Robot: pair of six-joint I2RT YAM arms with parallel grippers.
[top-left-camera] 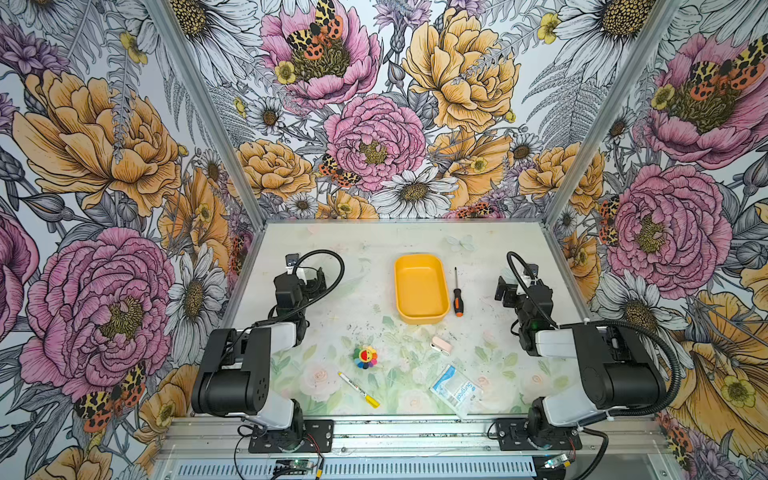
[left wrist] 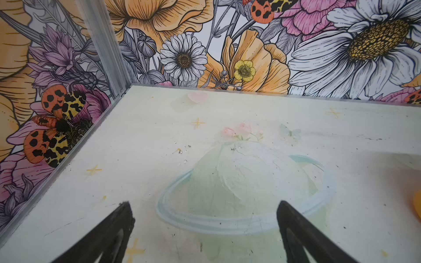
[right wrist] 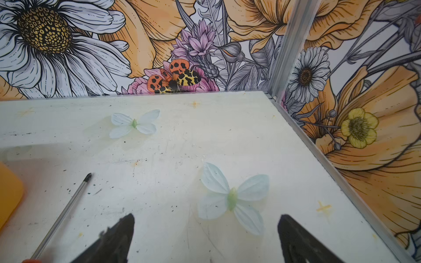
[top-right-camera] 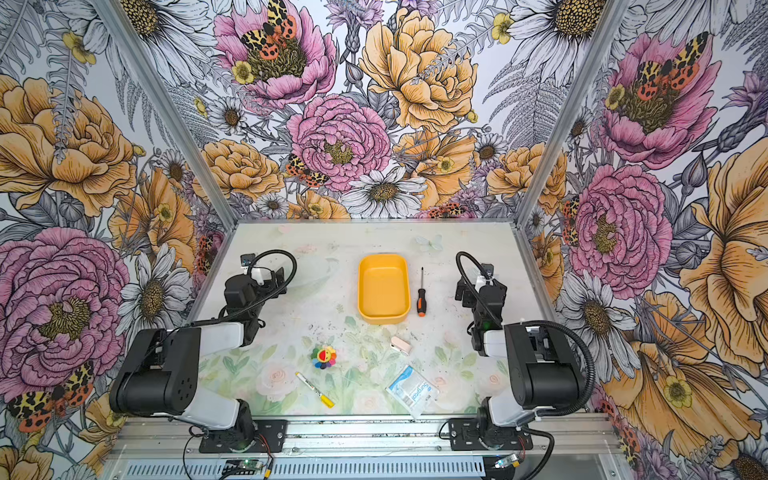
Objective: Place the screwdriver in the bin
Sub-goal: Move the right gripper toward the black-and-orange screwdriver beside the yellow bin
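The screwdriver [top-left-camera: 457, 293] [top-right-camera: 421, 295], with a thin dark shaft and a black handle ending in orange, lies flat on the table just right of the bin. Its tip points to the back wall. The bin [top-left-camera: 419, 291] [top-right-camera: 383, 289] is a shallow yellow-orange tray, and it is empty. My left gripper [top-left-camera: 312, 279] [left wrist: 204, 205] hovers open, left of the bin, nothing between its fingers. My right gripper [top-left-camera: 504, 291] [right wrist: 206, 216] is open too, right of the screwdriver and apart from it. In the right wrist view the screwdriver shaft [right wrist: 68, 205] and a bin corner [right wrist: 9, 191] show.
Near the front lie a white marker pen with a yellow cap [top-left-camera: 358, 389], a rainbow flower toy [top-left-camera: 365, 357], a small pink-white case [top-left-camera: 440, 345] and a clear surgical packet [top-left-camera: 455, 390]. Floral walls close in the back and both sides.
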